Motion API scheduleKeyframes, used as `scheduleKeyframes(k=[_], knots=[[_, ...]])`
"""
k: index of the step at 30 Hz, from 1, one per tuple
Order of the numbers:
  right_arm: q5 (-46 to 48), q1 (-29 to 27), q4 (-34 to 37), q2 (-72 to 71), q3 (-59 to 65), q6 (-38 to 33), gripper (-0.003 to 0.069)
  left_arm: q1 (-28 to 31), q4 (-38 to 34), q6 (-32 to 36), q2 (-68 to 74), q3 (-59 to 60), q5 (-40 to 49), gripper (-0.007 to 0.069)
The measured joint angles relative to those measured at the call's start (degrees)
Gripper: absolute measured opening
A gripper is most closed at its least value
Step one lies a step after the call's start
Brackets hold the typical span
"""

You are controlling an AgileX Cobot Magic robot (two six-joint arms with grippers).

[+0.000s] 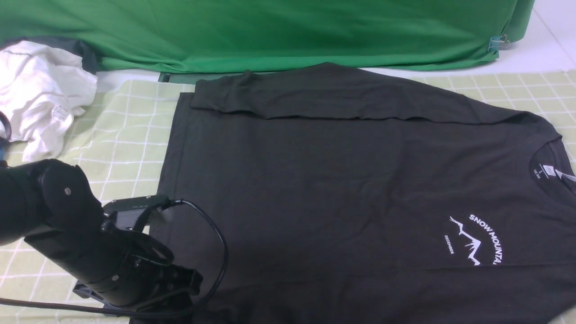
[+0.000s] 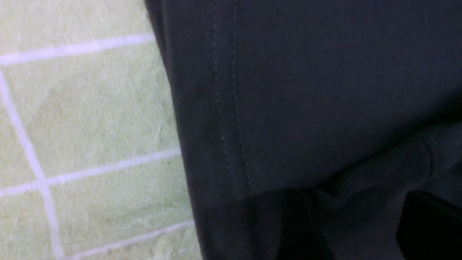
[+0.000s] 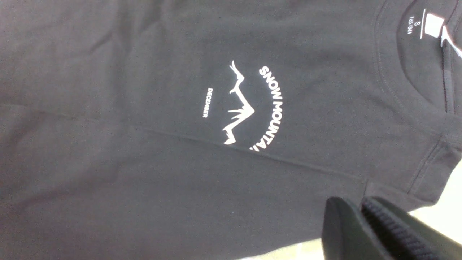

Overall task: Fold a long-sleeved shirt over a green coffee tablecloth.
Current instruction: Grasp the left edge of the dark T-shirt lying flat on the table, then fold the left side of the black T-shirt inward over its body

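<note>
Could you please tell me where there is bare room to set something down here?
Free: checked tablecloth between the white garment and the hem of the shirt; also its far right corner. Crowded near the left arm.

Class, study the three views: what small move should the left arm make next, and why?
Probably grip the hem of the long-sleeved shirt beside the left gripper. The far sleeve already lies folded over the body and a near fold crosses the print, so folding hem toward collar seems next.
</note>
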Motion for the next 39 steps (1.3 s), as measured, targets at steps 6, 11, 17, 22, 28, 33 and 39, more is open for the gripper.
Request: scheduleKeyframes(k=[6,11,17,22,28,33,39], knots=[[0.00,0.00,0.00,0.00,0.00,0.00,0.0090,0.00,-0.40,-0.69,0.00,0.00,-1.02,0.0370],[0.00,0.00,0.00,0.00,0.00,0.00,0.0103,0.00,-1.86,-0.86,0.00,0.00,-1.72,0.0370],[0.00,0.00,0.00,0.00,0.00,0.00,0.0113,-0.02,-2.31,-3.30,0.00,0.14,-1.84,0.0353],[0.00,0.00,0.00,0.00,0.00,0.00,0.0120,-0.02,-2.58,-5.92,0.00,1.71,-2.39,0.0265],[0.00,0.00,0.00,0.00,0.00,0.00,0.0123,-0.02,-1.16,-7.57,0.00,2.43,-4.09,0.0057],[0.00,0.00,0.00,0.00,0.00,0.00,0.0132,-0.02,-0.97,-7.63,-0.36,2.43,-4.54,0.0018],[0.00,0.00,0.00,0.00,0.00,0.00,0.0139,-0.02,-0.90,-10.15,-8.51,-1.41,0.29,0.0017]])
